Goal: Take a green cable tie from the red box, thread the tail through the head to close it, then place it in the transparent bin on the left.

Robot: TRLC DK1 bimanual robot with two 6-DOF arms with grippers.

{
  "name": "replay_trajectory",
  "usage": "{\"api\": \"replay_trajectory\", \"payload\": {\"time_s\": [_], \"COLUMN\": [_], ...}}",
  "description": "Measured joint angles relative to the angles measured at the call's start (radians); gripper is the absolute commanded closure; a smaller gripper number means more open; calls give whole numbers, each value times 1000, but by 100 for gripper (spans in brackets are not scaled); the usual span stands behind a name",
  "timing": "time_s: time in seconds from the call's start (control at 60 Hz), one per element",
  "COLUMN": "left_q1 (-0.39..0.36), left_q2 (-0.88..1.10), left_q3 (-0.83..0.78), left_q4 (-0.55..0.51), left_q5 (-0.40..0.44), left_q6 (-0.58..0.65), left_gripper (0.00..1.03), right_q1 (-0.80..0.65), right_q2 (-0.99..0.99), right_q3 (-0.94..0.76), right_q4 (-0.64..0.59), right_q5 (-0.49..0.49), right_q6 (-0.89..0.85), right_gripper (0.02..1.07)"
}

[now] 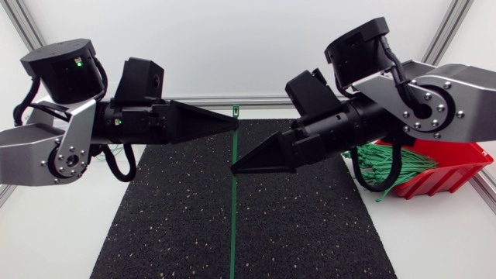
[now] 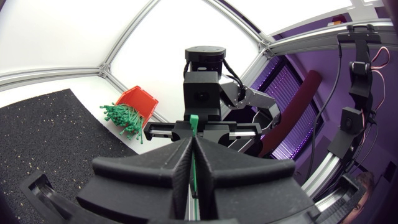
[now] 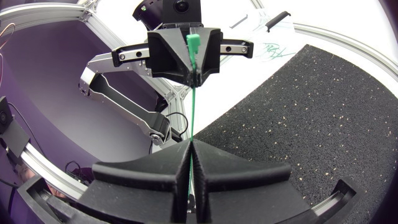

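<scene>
The mat (image 1: 170, 225) lay under both arms. The left arm (image 1: 62, 147) came in almost level from its side, and the right arm (image 1: 434, 101) came in sloping downward, with the red box (image 1: 453, 167), full of green ties, behind it. The left gripper (image 1: 235, 119) pointed toward the middle, its 2 fingers pressed together on the tie (image 1: 234, 143) just under the head (image 1: 235, 111). The right gripper (image 1: 235, 167) was a little further along, and its 2 fingers were also clamped on the strip. So the tie was stretched straight between the 2 tips, and the long tail (image 1: 232, 248) ran on past the right gripper. I judged that the threading was not yet begun. To do it well, the left gripper should keep the head steady with its slot free, while the right one takes the strip nearer the tail end and bends it round slowly, because such a thin strip can twist or slip. The bin was in view.
</scene>
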Motion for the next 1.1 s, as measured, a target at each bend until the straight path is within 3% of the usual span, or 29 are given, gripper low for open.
{"api": "replay_trajectory", "payload": {"time_s": [0.2, 0.367, 0.483, 0.633, 0.717, 0.817, 1.1], "left_q1": [0, 3, 31, 96, 129, 148, 179], "left_q2": [0, 0, 0, 19, 53, 94, 136], "left_q3": [0, 0, 0, 5, 13, 17, 18], "left_q4": [0, 0, 0, 0, 0, 0, 7], "left_q5": [-11, -15, -16, -15, -15, -13, 28], "left_q6": [-23, -43, -71, -110, -136, -158, -175], "left_gripper": [99, 100, 100, 100, 100, 100, 100], "right_q1": [1, 1, -11, -65, -72, -26, 75], "right_q2": [-2, -21, -46, -73, -73, -73, -74], "right_q3": [-6, -13, -14, 3, 21, 23, 43], "right_q4": [7, 2, -37, -183, -238, -251, -334], "right_q5": [9, 12, 16, 63, 140, 303, 579], "right_q6": [0, -1, -23, -124, -232, -358, -616], "right_gripper": [100, 61, 50, 32, 9, 7, 7]}}
